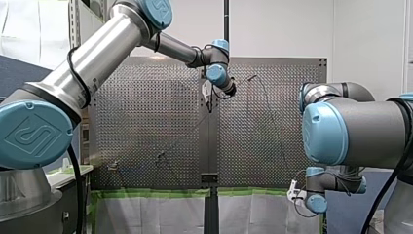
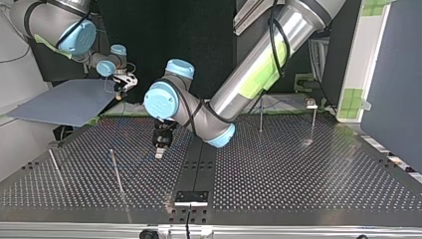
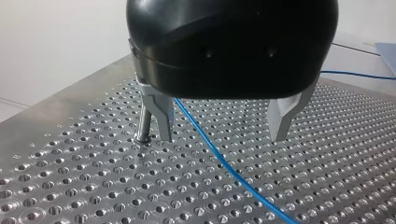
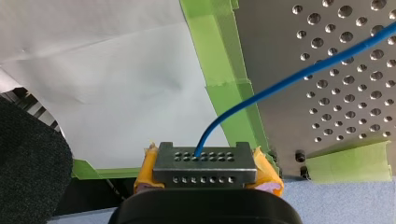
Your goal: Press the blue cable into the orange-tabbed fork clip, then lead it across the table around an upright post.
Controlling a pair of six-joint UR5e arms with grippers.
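The cable (image 4: 303,70) is clamped by the closed right gripper (image 4: 204,164) off the table (image 4: 275,42) edge and passes, ungripped, between the fingers of the open left gripper (image 3: 222,137). A post (image 3: 144,122) stands just beside one finger: it may be struck by a sideways shift, or the cable may be missed.

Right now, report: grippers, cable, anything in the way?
Left gripper open, low over the table, blue cable between its fingers. Right gripper shut on the cable's end, off the table's edge. Upright post close beside one left finger.
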